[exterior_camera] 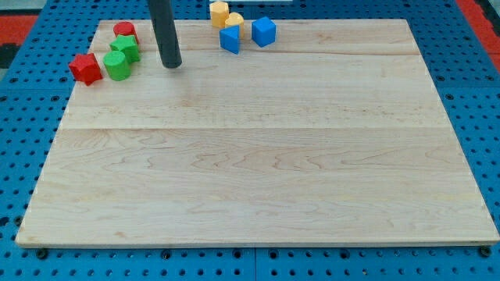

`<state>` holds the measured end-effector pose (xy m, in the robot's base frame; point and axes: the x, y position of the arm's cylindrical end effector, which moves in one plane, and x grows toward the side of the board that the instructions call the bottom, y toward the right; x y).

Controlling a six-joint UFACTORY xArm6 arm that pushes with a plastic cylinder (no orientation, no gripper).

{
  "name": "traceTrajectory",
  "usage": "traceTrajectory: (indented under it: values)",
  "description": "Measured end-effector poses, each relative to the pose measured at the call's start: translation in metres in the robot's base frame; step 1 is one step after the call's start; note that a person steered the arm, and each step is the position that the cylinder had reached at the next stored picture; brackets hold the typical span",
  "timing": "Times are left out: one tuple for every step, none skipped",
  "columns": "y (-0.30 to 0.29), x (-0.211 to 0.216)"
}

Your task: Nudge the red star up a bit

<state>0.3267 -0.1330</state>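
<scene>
One red star left of my tip

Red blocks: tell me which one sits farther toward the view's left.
The red star, at the board's left edge beside a green block. The other red block lies higher and farther right, behind the second green block.

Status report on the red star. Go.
My tip on the board, right of the green blocks, touching nothing. Red star at the view's far left, unmoved. Green block sits between tip and star.
</scene>
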Motion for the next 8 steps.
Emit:
traceTrajectory:
  values:
    - [-0.045, 0.043]
    - [-0.141, 0.073]
    - [-0.171, 0.072]
    - [-0.171, 0.039]
    - [-0.169, -0.004]
    - [-0.161, -0.019]
    - [-0.172, -0.028]
    - [-0.143, -0.122]
